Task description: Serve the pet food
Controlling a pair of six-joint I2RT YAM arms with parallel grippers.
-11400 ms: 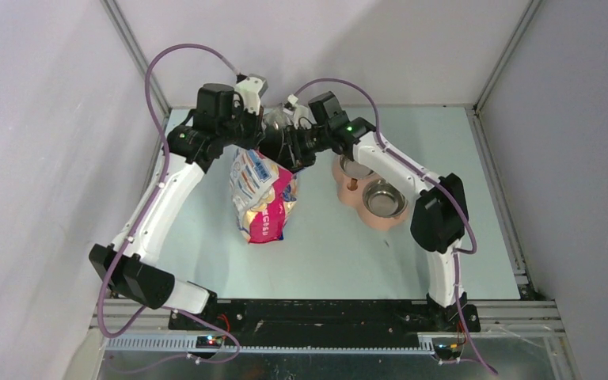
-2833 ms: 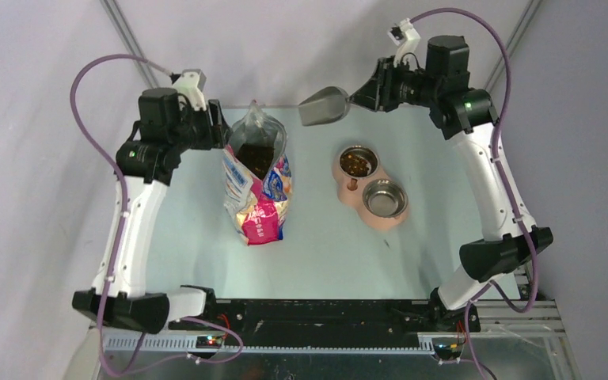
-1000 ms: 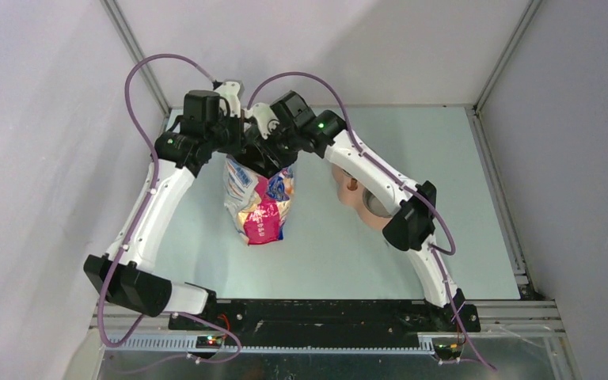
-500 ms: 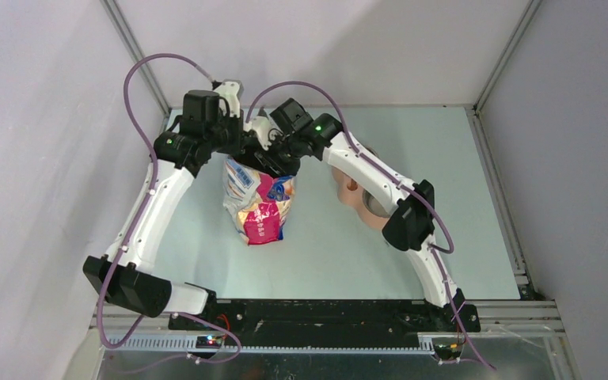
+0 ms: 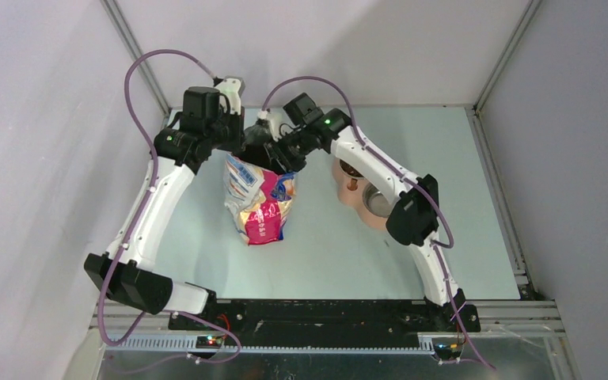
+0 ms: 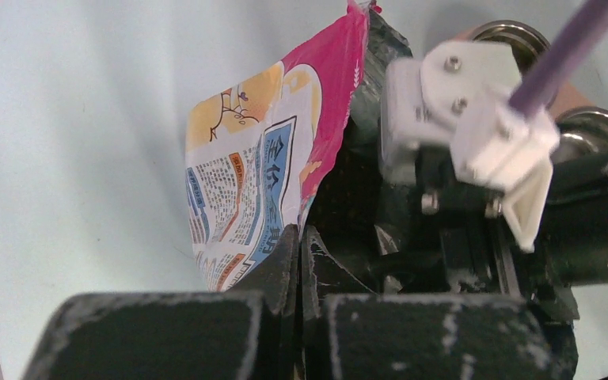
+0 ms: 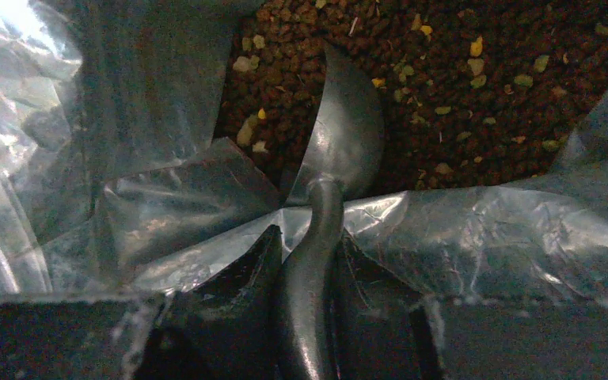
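The printed food bag (image 5: pixel 260 198) stands at the table's middle left, its open top under both wrists. My left gripper (image 6: pixel 301 237) is shut on the bag's top edge (image 6: pixel 285 158). My right gripper (image 7: pixel 310 249) is shut on the handle of the grey metal scoop (image 7: pixel 340 142), whose bowl sits inside the bag, edge-on in the dark brown kibble (image 7: pixel 483 103). From above, my right gripper (image 5: pixel 273 154) reaches into the bag mouth beside my left gripper (image 5: pixel 241 146). The double pet bowl (image 5: pixel 364 194) stands right of the bag, partly hidden by my right arm.
The bag's silvery inner foil (image 7: pixel 166 206) crowds both sides of the scoop. The enclosure's walls and frame posts (image 5: pixel 131 47) close in the table at left, back and right. The right wrist camera mount (image 6: pixel 475 119) hangs close before the left wrist camera.
Since 2.8 s ago my right arm swung from the far right, scoop held high, down into the bag. Over the last second it shifted slightly right, uncovering more of the bowl.
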